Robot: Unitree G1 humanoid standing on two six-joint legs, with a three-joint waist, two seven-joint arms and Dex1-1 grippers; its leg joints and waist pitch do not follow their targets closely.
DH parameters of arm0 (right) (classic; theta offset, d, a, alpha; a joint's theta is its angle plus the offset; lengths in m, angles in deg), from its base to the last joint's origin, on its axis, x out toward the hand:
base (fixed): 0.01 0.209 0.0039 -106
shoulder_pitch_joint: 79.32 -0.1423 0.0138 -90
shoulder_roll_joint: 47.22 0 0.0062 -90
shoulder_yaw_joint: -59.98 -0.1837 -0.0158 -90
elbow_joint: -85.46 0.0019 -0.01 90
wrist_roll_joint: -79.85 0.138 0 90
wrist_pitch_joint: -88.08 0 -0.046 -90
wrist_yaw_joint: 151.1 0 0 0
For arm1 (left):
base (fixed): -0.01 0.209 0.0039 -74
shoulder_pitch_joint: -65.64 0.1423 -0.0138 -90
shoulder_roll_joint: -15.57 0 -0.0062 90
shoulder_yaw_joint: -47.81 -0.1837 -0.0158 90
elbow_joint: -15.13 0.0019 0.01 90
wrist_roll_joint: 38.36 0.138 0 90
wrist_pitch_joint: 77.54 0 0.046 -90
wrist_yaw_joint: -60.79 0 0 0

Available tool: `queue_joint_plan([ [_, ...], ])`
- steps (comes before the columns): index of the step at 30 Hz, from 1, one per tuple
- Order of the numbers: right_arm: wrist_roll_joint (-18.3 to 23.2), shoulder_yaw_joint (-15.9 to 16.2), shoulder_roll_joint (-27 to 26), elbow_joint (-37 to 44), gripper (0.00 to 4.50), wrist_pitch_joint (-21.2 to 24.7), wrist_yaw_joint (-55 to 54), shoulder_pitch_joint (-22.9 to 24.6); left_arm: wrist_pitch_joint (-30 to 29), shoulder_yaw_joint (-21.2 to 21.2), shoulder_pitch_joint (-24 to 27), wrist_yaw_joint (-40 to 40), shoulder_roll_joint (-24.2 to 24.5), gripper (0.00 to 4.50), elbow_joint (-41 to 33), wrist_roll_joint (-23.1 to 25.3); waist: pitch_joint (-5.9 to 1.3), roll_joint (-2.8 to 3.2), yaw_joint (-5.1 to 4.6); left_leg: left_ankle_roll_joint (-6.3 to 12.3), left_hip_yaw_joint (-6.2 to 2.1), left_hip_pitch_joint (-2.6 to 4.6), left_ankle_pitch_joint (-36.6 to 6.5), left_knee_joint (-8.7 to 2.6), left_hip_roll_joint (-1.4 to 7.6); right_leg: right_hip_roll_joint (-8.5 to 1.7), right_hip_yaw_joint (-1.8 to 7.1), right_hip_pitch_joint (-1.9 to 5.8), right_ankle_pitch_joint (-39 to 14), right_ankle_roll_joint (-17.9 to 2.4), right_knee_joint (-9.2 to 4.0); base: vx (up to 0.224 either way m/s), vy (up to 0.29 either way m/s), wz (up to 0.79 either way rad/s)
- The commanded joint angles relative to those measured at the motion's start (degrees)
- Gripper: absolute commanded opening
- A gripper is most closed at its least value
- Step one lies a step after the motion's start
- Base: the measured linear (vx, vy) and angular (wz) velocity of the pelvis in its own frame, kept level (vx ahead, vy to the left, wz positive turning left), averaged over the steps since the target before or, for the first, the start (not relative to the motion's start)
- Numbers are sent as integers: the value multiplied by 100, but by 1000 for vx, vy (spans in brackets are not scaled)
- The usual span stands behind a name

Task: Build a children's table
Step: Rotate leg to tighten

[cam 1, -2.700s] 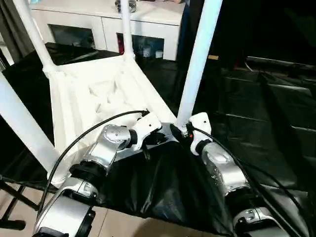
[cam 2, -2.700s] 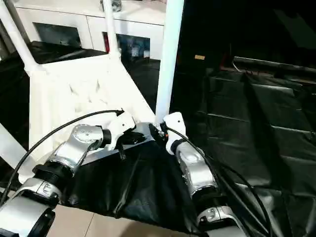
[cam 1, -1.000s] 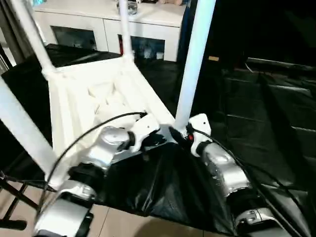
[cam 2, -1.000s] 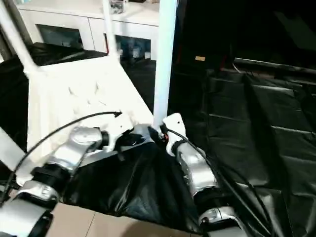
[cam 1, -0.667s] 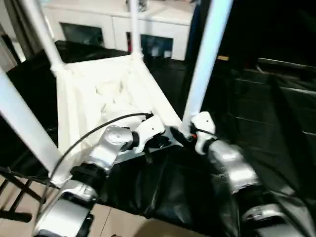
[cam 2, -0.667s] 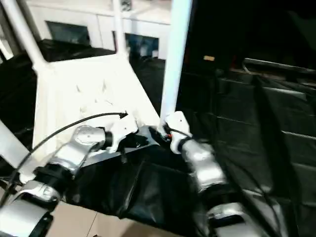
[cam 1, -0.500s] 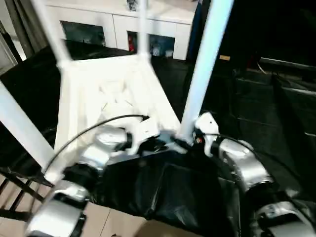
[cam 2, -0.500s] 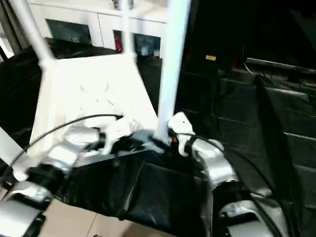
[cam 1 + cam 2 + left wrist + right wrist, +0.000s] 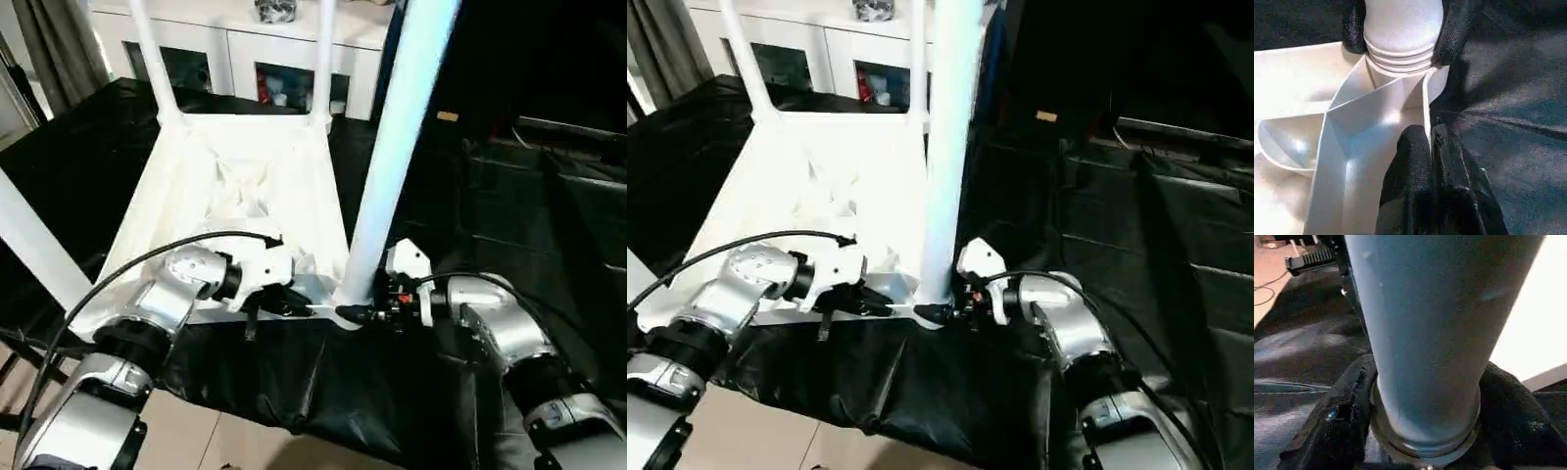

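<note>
The white table top (image 9: 235, 186) lies upside down on the black cloth, with all its legs standing up from the corner sockets. The near right leg (image 9: 397, 147) rises just in front of me. My right gripper (image 9: 355, 313) is shut around that leg's ribbed base (image 9: 1403, 29), one black finger (image 9: 1347, 406) on each side. My left gripper (image 9: 294, 305) is shut on the table's raised rim (image 9: 1426, 98) close beside that corner socket, its fingers (image 9: 1415, 147) pinching the thin wall.
A white cabinet with glass doors (image 9: 245, 59) stands behind the table. The black cloth (image 9: 323, 382) hangs over the near edge above the floor (image 9: 186, 441). More black sheeting (image 9: 549, 215) lies to the right. The near left leg (image 9: 34, 245) slants up at the left.
The view has shifted and the table top now sits squarer to me. My right forearm has swung out to the right, its gripper still at the leg's base. The left gripper stays on the rim.
</note>
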Motion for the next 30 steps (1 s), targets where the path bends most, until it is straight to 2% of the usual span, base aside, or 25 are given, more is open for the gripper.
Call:
queue_joint_plan([
  [1, 78, 23, -23, 86, 274, 82, 81, 42, -74, -355, 122, -174, 25, 0, 256, 215, -277, 16, 15, 307, -12, 14, -963, -329, 166, -405, 233, 285, -375, -1398, -367, 0, 0, 0],
  [3, 51, -70, -121, 53, 273, 43, -260, 94, -159, -301, 125, -105, -27, 0, 254, 166, -273, 11, 16, 269, -14, 20, -1015, -336, 166, -407, 233, 279, -486, -1384, -379, 0, 0, 0],
  [4, -116, -153, -227, -86, 272, -47, -876, 91, -303, -249, 134, 23, -103, 0, 223, 135, -269, 10, 12, 238, -17, 20, -1063, -344, 167, -413, 236, 277, -582, -1359, -392, 0, 0, 0],
  [5, -396, -287, -402, -324, 272, -173, -1913, 82, -532, -176, 149, 237, -229, 0, 170, 94, -245, 17, -25, 143, -18, 24, -1132, -366, 169, -420, 246, 240, -747, -1327, -409, 0, 0, 0],
  [6, -396, -287, -402, -324, 272, -173, -1913, 82, -532, -176, 149, 237, -229, 0, 170, 94, -231, 17, -35, 71, -30, 36, -1234, -376, 151, -426, 242, 233, -984, -1280, -437, 0, 0, 0],
  [7, -470, -355, -475, -409, 272, -167, -2302, 81, -607, -150, 149, 368, -292, 0, 160, 96, -224, 7, -89, -23, -67, 7, -1409, -411, 135, -441, 234, 266, -1520, -1137, -469, 0, 0, 0],
  [8, -450, -542, -652, -485, 272, 1, -2884, 95, -756, -118, 124, 735, -462, 0, 199, 154, -223, 4, -109, -48, -79, -3, -1462, -418, 135, -436, 230, 272, -1706, -1059, -483, 0, 0, 0],
  [9, -433, -603, -712, -500, 272, 56, -3054, 102, -798, -113, 118, 845, -517, 0, 209, 175, -214, 19, -142, -88, -74, 26, -1573, -419, 141, -426, 248, 226, -1898, -977, -517, 0, 0, 0],
  [10, -396, -788, -930, -533, 272, 250, -3643, 130, -953, -95, 100, 1250, -732, 0, 243, 247, -217, 16, -169, -87, -78, 38, -1638, -413, 130, -419, 257, 212, -2011, -942, -541, 0, 0, 0],
  [11, -396, -788, -930, -533, 272, 250, -3643, 130, -953, -95, 100, 1250, -732, 0, 243, 247, -221, 10, -176, -81, -79, 31, -1624, -413, 132, -421, 258, 214, -1992, -936, -543, 0, 0, 0],
  [13, -596, -771, -1344, -488, 272, 379, -4458, 201, -1159, -112, 91, 1867, -1201, 0, 296, 328, -219, 10, -180, -70, -78, 29, -1599, -413, 131, -413, 256, 205, -1932, -922, -547, 0, 0, 0],
  [15, -613, -783, -1460, -483, 271, 409, -4630, 208, -1202, -123, 88, 1994, -1297, 0, 306, 345, -228, 24, -170, -60, -69, 45, -1583, -401, 127, -405, 264, 192, -1795, -943, -551, 0, 0, 0],
  [16, -647, -751, -1584, -483, 271, 401, -4787, 208, -1245, -144, 93, 2064, -1384, 0, 291, 363, -233, 16, -173, -28, -72, 22, -1543, -404, 118, -407, 263, 212, -1733, -938, -541, 0, 0, 0],
  [17, -760, -615, -1804, -498, 271, 340, -5016, 191, -1275, -227, 100, 2164, -1509, 0, 248, 446, -228, 41, -168, -18, -76, 29, -1589, -411, 128, -406, 261, 195, -1720, -937, -548, 0, 0, 0],
  [19, -863, -491, -1876, -513, 271, 191, -5098, 153, -1306, -257, 108, 2226, -1574, 0, 202, 473, -221, 39, -181, -38, -76, 24, -1649, -419, 122, -402, 261, 193, -1720, -929, -549, 0, 0, 0],
  [22, -790, -553, -1825, -488, 271, -2, -5075, 106, -1316, -270, 124, 2195, -1545, 0, 137, 469, -217, 49, -186, -26, -80, 30, -1774, -423, 124, -408, 264, 183, -1841, -880, -567, 0, 0, 0],
  [23, -741, -592, -1802, -468, 327, -15, -5023, 100, -1308, -266, 129, 2181, -1524, 0, 124, 467, -222, 45, -185, -16, -79, 25, -1776, -421, 122, -406, 265, 188, -1849, -864, -569, 0, 0, 0],
  [25, -476, -760, -1674, -362, 343, -46, -4637, 84, -1230, -234, 150, 2079, -1409, 0, 77, 429, -230, 45, -180, 28, -79, 18, -1753, -418, 128, -405, 266, 198, -1775, -880, -563, 0, 0, 0],
  [27, -250, -867, -1475, -208, 350, 48, -4101, 93, -1105, -177, 176, 1926, -1260, 0, 54, 360, -253, 47, -162, 104, -66, -1, -1535, -393, 130, -401, 275, 224, -1332, -980, -525, 0, 0, 0],
  [28, -248, -782, -1257, -130, 374, 70, -3700, 110, -1064, -155, 187, 1768, -1133, 0, 50, 319, -272, 60, -123, 159, -35, 54, -1406, -363, 146, -395, 290, 192, -907, -1125, -498, 0, 0, 0],
  [29, -277, -742, -1183, -115, 383, 61, -3605, 112, -1044, -149, 187, 1722, -1092, 0, 51, 309, -287, 51, -109, 227, -24, 22, -1147, -344, 135, -365, 281, 243, -342, -1261, -424, 0, 0, 0],
  [30, -276, -730, -1153, -109, 386, 62, -3550, 114, -1026, -144, 187, 1695, -1075, 0, 53, 300, -299, 53, -93, 254, -32, -5, -980, -338, 134, -369, 272, 279, -68, -1307, -382, 0, 0, 0],
])
